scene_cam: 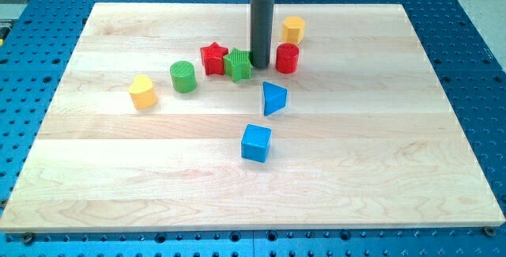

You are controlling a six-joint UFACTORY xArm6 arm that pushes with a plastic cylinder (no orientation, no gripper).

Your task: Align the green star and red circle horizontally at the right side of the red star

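Red star [213,58], green star [238,65] and red circle [287,58] form a row on the wooden board [379,146]; my tip [260,66] stands between green star and red circle. No pincer; no writing legible.

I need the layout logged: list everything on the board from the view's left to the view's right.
yellow heart block → green cylinder → red star → green star → my tip, between green star and red cylinder → red cylinder
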